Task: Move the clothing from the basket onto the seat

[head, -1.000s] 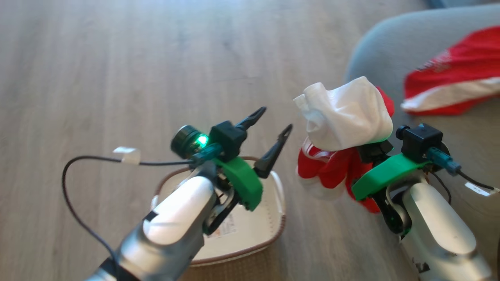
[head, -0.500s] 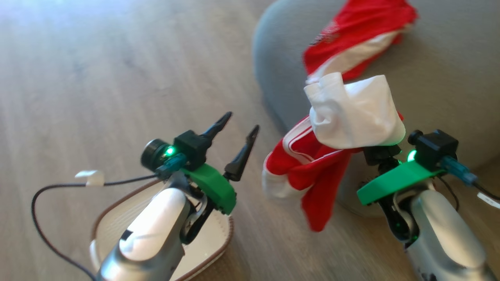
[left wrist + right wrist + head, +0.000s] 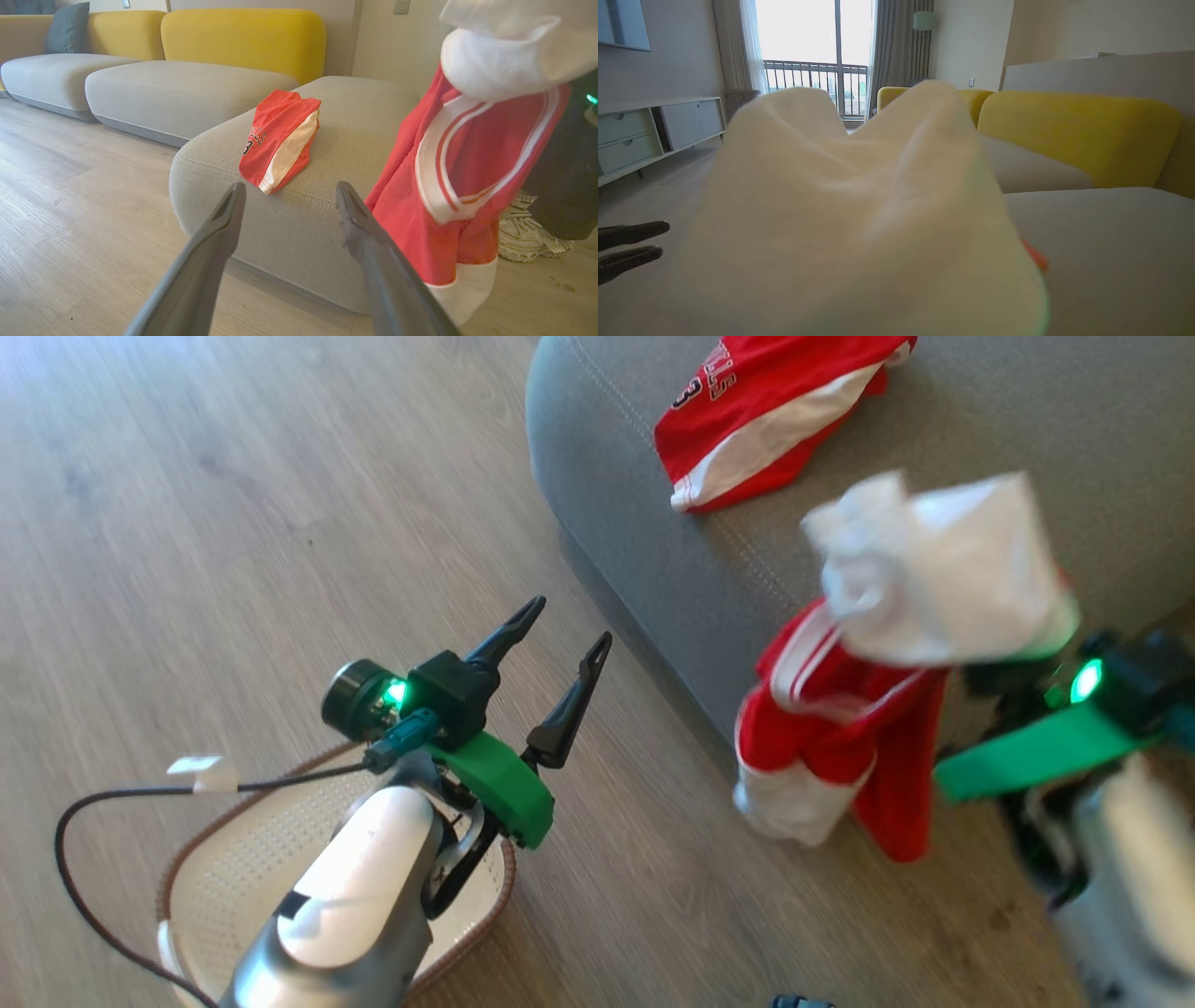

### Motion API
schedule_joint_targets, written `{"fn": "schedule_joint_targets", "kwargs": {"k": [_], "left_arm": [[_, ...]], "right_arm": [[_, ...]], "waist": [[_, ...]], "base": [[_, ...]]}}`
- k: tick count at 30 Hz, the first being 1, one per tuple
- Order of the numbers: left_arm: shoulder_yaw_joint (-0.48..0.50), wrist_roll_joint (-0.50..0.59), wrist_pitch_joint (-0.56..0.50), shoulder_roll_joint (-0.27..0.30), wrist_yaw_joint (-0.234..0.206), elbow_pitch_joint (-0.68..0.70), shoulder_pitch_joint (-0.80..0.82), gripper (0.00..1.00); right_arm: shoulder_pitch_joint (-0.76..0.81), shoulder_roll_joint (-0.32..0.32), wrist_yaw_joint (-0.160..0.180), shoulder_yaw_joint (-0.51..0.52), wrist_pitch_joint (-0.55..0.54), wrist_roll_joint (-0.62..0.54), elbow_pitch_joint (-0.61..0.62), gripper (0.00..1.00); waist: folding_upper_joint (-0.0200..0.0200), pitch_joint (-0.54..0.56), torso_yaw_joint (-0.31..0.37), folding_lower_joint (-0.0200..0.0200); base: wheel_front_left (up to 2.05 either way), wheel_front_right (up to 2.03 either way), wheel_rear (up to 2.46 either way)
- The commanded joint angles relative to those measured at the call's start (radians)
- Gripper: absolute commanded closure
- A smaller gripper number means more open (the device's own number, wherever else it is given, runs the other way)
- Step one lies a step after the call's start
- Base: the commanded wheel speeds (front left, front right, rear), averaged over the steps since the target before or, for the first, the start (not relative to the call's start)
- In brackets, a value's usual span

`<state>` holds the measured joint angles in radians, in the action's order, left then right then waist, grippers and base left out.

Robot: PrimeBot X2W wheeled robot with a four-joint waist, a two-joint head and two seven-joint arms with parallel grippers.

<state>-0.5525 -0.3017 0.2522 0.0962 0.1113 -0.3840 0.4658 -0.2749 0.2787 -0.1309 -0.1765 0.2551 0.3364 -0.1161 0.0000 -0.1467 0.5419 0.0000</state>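
Note:
A red and white garment [image 3: 840, 737] hangs from my right gripper, which is shut on it. Its white part [image 3: 943, 569] drapes over the fingers and hides them; the same cloth [image 3: 859, 210] covers the right wrist view. It hangs at the grey seat's [image 3: 635, 523] near edge, above the floor. The red jersey [image 3: 766, 411] with number 23 lies on the seat [image 3: 359, 116], also seen as the jersey [image 3: 280, 140] ahead of my left gripper [image 3: 290, 186]. My left gripper [image 3: 569, 621] is open and holds nothing, above the cream basket [image 3: 201, 840], whose visible inside is bare.
Wooden floor [image 3: 233, 523] lies between basket and seat. More grey cushions [image 3: 177, 88] with yellow backrests [image 3: 243, 37] stand behind. A pale sneaker [image 3: 528, 228] sits on the floor by the seat. A low white cabinet [image 3: 654, 126] lines the far wall.
The head camera has turned toward the seat, so the basket slid to the lower left. My right gripper carried the garment from beside the basket to the seat's edge. Left gripper stays open.

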Motion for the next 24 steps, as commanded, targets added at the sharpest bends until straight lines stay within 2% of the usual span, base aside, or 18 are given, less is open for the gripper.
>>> {"fn": "schedule_joint_targets", "kwargs": {"k": [1,5,10,16,19,22,24], "left_arm": [[0.038,0.010,0.010,0.012,0.001,0.039,0.021,0.00],[0.042,0.033,0.010,0.027,0.007,0.048,0.029,0.00],[0.021,0.054,0.010,0.044,0.012,0.050,0.052,0.00],[-0.034,0.064,0.005,0.064,0.016,0.048,0.103,0.00],[-0.060,0.064,-0.006,0.068,0.017,0.052,0.131,0.00],[-0.093,0.068,-0.014,0.069,0.018,0.061,0.158,0.00],[-0.115,0.070,-0.018,0.076,0.019,0.064,0.170,0.00]], "right_arm": [[-0.078,0.034,0.000,-0.002,0.007,-0.009,0.042,1.00],[-0.237,0.144,0.000,-0.007,0.007,-0.032,0.015,1.00],[-0.454,0.284,0.000,-0.017,0.006,-0.058,-0.078,1.00],[-0.692,0.400,0.000,-0.021,-0.014,-0.094,-0.211,1.00],[-0.797,0.472,0.000,-0.018,-0.038,-0.149,-0.295,1.00],[-0.882,0.520,0.000,0.048,-0.063,-0.169,-0.402,1.00],[-0.925,0.529,0.000,0.117,-0.073,-0.170,-0.477,1.00]], "waist": [[0.0000,-0.018,0.003,0.0000],[0.0000,-0.075,0.007,0.0000],[0.0000,-0.168,-0.014,0.0000],[0.0000,-0.275,-0.059,0.0000],[0.0000,-0.331,-0.088,0.0000],[0.0000,-0.383,-0.130,0.0000],[0.0000,-0.413,-0.156,0.0000]], "base": [[0.00,0.00,0.00],[0.00,0.00,0.00],[0.00,0.00,0.00],[0.00,0.00,0.00],[0.00,0.00,0.00],[0.00,0.00,0.00],[0.00,0.00,0.00]]}}
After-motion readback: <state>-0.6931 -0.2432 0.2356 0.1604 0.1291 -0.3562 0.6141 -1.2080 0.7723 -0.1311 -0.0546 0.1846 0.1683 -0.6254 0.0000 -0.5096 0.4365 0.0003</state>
